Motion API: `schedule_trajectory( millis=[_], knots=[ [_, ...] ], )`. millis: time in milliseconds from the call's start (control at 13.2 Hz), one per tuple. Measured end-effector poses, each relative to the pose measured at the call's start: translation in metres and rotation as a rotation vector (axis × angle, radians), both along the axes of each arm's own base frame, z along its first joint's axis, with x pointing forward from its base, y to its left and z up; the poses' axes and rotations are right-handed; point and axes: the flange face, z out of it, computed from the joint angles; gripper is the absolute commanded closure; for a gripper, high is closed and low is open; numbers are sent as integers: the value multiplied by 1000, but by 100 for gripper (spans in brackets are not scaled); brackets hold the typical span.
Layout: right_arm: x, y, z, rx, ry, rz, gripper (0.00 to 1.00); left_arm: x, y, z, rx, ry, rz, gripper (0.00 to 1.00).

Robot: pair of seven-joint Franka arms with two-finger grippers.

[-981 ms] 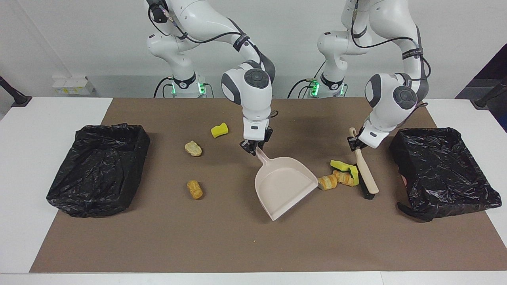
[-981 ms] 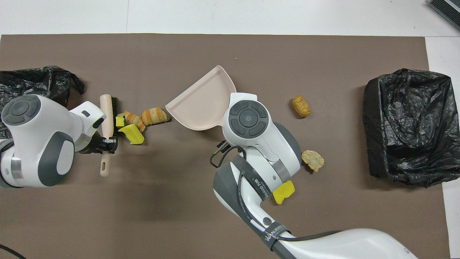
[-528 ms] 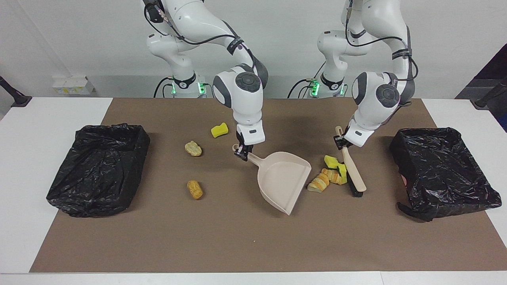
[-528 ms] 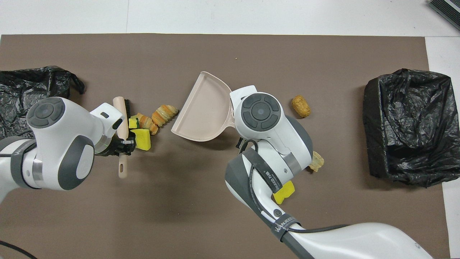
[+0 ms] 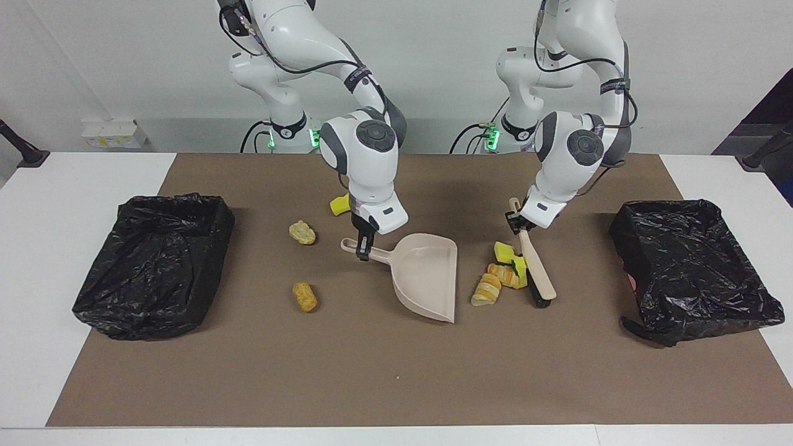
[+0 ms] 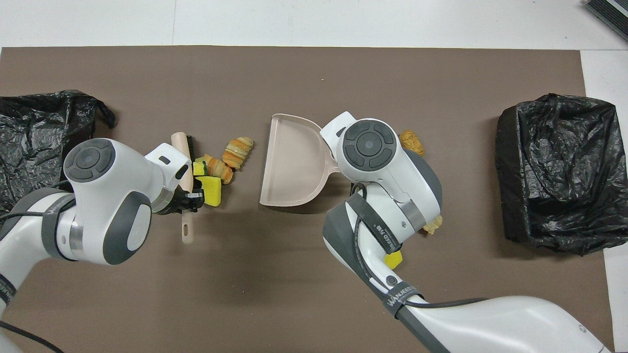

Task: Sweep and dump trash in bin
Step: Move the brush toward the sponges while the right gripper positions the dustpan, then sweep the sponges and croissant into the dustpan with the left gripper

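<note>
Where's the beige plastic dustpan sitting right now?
The beige plastic dustpan sits mid-mat in the facing view, its handle gripped by the right claw, its open mouth facing the swept trash pile toward the left arm's end.

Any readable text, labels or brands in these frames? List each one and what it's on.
"WANJEE…", white print on the black cable strap of the right arm; its last letters are unclear.
Second strap, same arm: print too blurred to read.
Left arm strap: too small to read.
Dustpan, brush: none.
</note>
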Motion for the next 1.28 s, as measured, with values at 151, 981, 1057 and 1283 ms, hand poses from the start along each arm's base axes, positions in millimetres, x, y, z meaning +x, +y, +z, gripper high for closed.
schedule_trajectory(
  millis=[151,981,1057,1283],
  knots=[
    [-1,0,-1,-10,12,27,100,-4,-19,1,-34,-9,0,100],
    [-1,-2,-2,-20,16,54,100,-32,-139,30,-167,-95,29,100],
    [-1,-2,-2,-19,16,56,100,-29,-146,38,-180,-108,27,100],
    [-2,-1,-1,-18,15,59,100,-20,-148,51,-182,-97,32,100]
  ],
)
